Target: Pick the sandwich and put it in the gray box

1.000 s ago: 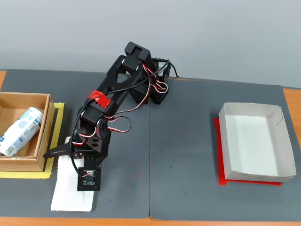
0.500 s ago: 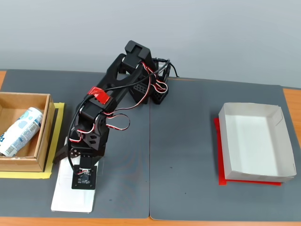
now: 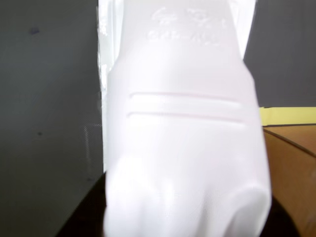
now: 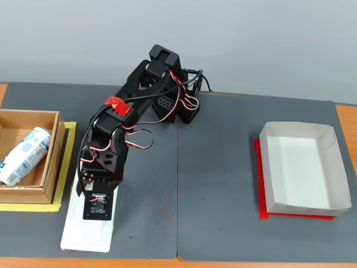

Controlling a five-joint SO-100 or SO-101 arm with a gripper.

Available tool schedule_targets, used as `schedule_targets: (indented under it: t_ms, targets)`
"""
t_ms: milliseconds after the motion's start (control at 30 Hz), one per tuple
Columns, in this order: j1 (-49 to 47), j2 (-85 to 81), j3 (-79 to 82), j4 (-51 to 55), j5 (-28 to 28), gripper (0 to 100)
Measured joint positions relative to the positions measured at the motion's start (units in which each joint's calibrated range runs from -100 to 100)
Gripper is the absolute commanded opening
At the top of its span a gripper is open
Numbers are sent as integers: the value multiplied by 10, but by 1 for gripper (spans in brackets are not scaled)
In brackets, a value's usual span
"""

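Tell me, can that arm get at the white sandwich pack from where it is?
Probably yes: the arm hangs right over the sandwich, which fills the wrist view, and nothing lies between them.

The surface [image 4: 223, 184] was an orange top covered by dark gray mats. Using the arm's base [image 4: 181, 109] as landmark: the sandwich [image 4: 83, 231] lay down-left, the brown box [image 4: 28, 159] on yellow tape far left, and the gray box [image 4: 304, 170] on red sheet far right.

The sandwich [image 3: 185, 143] fills the blurred wrist view.
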Motion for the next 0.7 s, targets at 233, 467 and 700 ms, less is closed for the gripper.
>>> schedule_targets:
  t_ms: [233, 467, 700]
  targets:
    - [-1, 0, 0, 0, 0, 18]
    - [-18, -31, 2, 0, -2, 18]
    - [-72, -113, 3, 0, -2, 18]
